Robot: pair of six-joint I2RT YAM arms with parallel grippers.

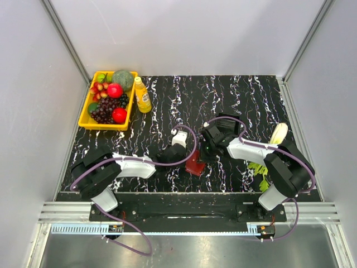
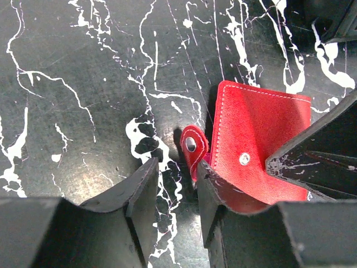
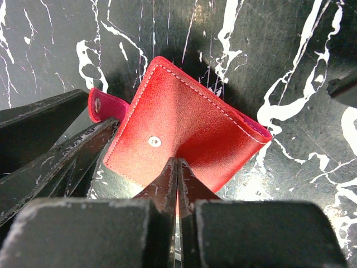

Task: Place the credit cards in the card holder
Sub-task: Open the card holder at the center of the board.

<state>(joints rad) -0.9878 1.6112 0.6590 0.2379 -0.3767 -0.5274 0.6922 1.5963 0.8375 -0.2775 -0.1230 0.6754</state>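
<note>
The card holder [image 1: 195, 165] is a red wallet lying on the black marbled table between the two arms. In the left wrist view its snap tab [image 2: 192, 145] sticks out from the red panel [image 2: 256, 139]. My left gripper [image 2: 178, 164] is open, with bare table in the gap and its right finger at the holder's near edge beside the tab. My right gripper [image 3: 177, 161] is shut, its tips together on top of the holder's red panel [image 3: 184, 106]. In the top view, both grippers [image 1: 181, 158] [image 1: 204, 155] meet at the holder. No credit cards are in view.
A yellow tray [image 1: 85, 114] of fruit stands at the back left, with an orange bottle [image 1: 142, 95] beside it. At the right lie a pale oblong object [image 1: 278, 133] and a green leafy thing [image 1: 260, 169]. Grey walls enclose the table.
</note>
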